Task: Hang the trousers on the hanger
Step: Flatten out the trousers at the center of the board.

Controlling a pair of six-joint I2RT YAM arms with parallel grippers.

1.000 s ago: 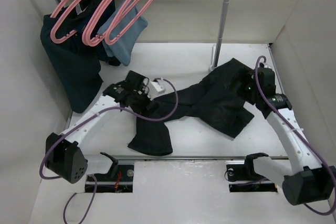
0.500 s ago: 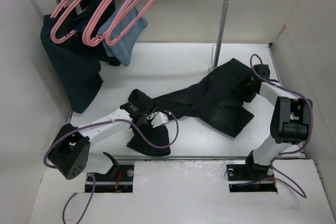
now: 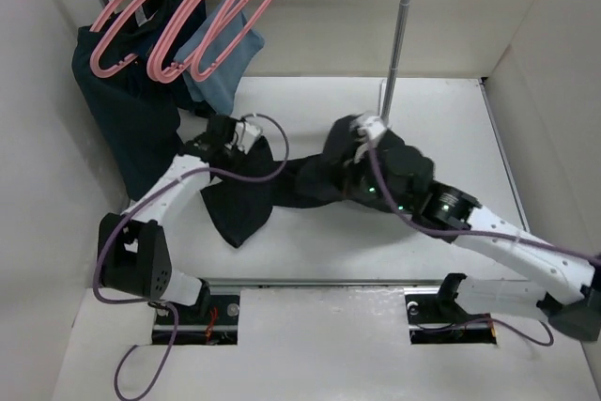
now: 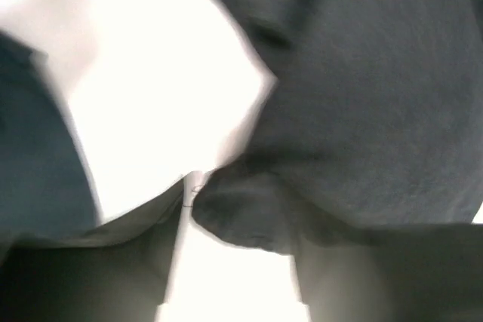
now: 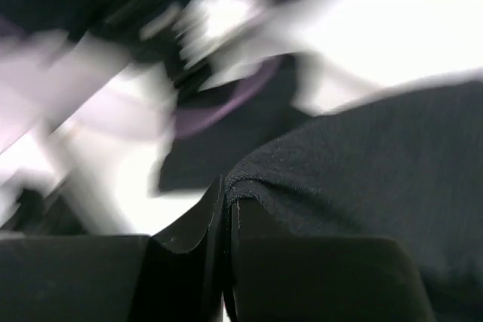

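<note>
Top view: long black denim trousers (image 3: 310, 180) lie stretched across the middle of the white bench (image 3: 432, 105), partly held up by the right hand. The left hand (image 3: 235, 138) is open over one leg near the rear left, and that leg reaches toward the near edge as a dark flap. The right hand (image 3: 352, 133) reaches in from the right and holds up the bunched upper part of the trousers, just beside the upright grey metal pole (image 3: 402, 25).

Left wrist view: the left hand (image 4: 238, 216) is partly open beside the trousers (image 4: 377, 111), and the white bench shows in the gap between its fingertips.

Right wrist view, partly blurred: the right hand (image 5: 225, 194) has its fingers pressed together on an edge of the trousers (image 5: 362, 186).

A thin pink plastic hanger (image 3: 239, 16) hangs with others like it at the rear left, well apart from the trousers. Behind them hang a dark navy garment (image 3: 131, 129) and a light blue cloth (image 3: 221, 72).
</note>
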